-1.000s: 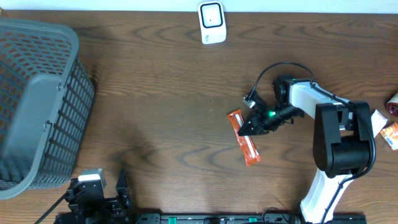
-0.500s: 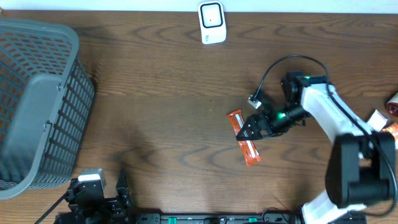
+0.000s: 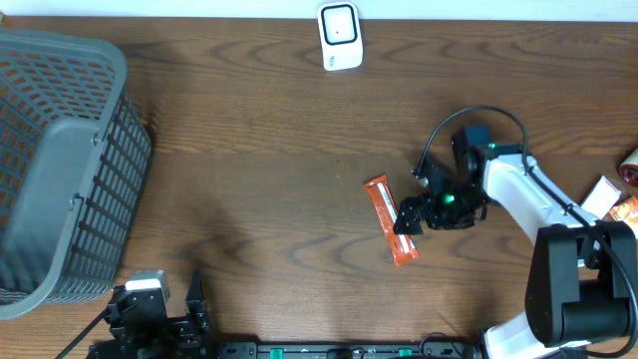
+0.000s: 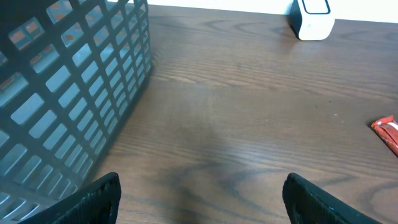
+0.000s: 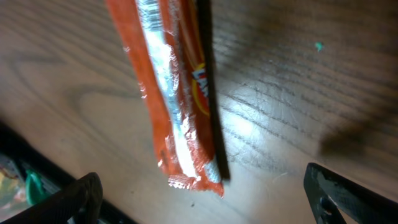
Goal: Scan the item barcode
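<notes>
- The long orange foil-wrapped snack bar [image 3: 390, 220] lies flat on the dark brown wooden bench [image 3: 249, 150]. It is directly under the right pincer [image 3: 409, 216], with its silvery seam side up.
- From the right wrist camera, the bar's crimped near end sits between the two black fingers [image 5: 78, 199]. They stand wide apart at either side and clamp nothing.
- Whether a fingertip touches the wrapper I cannot tell. The bar casts a thin shadow along its edge and looks to be resting on the wood.
- The white-sleeved right arm [image 3: 518, 189] reaches in from the pincer's right, a black cable looping over its wrist.
- The small white box-shaped scanner [image 3: 340, 37] stands well beyond the right pincer, at the far edge of the bench.
- A few small packets [image 3: 620, 207], red, orange and white, lie well off to the right pincer's right, at the bench edge.
- The left pincer [image 4: 202, 202] is held high at the near edge, far to the left of the bar. Its fingers are spread wide over bare wood.
- The big grey plastic lattice basket [image 3: 60, 170] is just ahead and to the left of the left pincer.
</notes>
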Action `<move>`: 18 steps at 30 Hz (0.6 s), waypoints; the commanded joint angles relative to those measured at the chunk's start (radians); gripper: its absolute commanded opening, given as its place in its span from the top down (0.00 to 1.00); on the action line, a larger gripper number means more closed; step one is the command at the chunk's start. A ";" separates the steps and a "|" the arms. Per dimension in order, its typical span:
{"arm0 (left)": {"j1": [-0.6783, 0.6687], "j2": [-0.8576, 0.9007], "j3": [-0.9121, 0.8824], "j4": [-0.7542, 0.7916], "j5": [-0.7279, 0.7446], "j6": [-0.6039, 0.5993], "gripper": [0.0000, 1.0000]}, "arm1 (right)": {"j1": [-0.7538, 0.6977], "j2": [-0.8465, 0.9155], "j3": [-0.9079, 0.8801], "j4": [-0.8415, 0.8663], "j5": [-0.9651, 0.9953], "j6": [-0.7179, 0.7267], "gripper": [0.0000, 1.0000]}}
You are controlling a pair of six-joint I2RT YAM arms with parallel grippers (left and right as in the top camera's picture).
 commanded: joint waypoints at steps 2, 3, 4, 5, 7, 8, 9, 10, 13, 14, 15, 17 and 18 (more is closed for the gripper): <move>-0.003 -0.006 0.002 -0.001 0.006 -0.001 0.16 | 0.006 0.003 -0.072 0.053 -0.018 0.029 0.01; -0.003 -0.006 0.002 -0.001 0.006 -0.001 0.16 | 0.008 0.003 -0.086 0.063 -0.017 0.040 0.01; -0.003 -0.006 0.002 -0.001 0.006 -0.001 0.16 | 0.010 0.005 -0.098 0.074 -0.017 0.048 0.01; -0.003 -0.006 0.002 -0.001 0.006 -0.001 0.16 | 0.012 0.005 -0.108 0.085 -0.017 0.054 0.01; -0.003 -0.006 0.002 -0.001 0.006 -0.001 0.16 | 0.017 0.007 -0.127 0.109 -0.014 0.062 0.01; -0.003 -0.006 0.002 -0.001 0.006 -0.001 0.16 | 0.021 0.008 -0.135 0.123 -0.009 0.070 0.01; -0.003 -0.006 0.002 -0.001 0.006 -0.001 0.16 | 0.024 0.008 -0.140 0.135 -0.004 0.080 0.01; -0.003 -0.006 0.002 -0.001 0.006 -0.001 0.16 | 0.026 0.009 -0.145 0.148 0.003 0.090 0.01; -0.003 -0.006 0.002 -0.001 0.006 -0.001 0.16 | 0.035 0.010 -0.148 0.179 0.021 0.108 0.01; -0.003 -0.006 0.002 -0.001 0.006 -0.001 0.16 | 0.037 0.010 -0.148 0.184 0.021 0.108 0.01; -0.003 -0.006 0.002 -0.001 0.006 -0.001 0.16 | 0.042 0.010 -0.148 0.185 0.021 0.108 0.01; -0.003 -0.006 0.002 -0.001 0.006 -0.001 0.16 | 0.053 0.012 -0.148 0.185 0.025 0.107 0.01; -0.003 -0.006 0.002 -0.001 0.006 -0.001 0.16 | 0.060 0.014 -0.148 0.189 0.029 0.108 0.01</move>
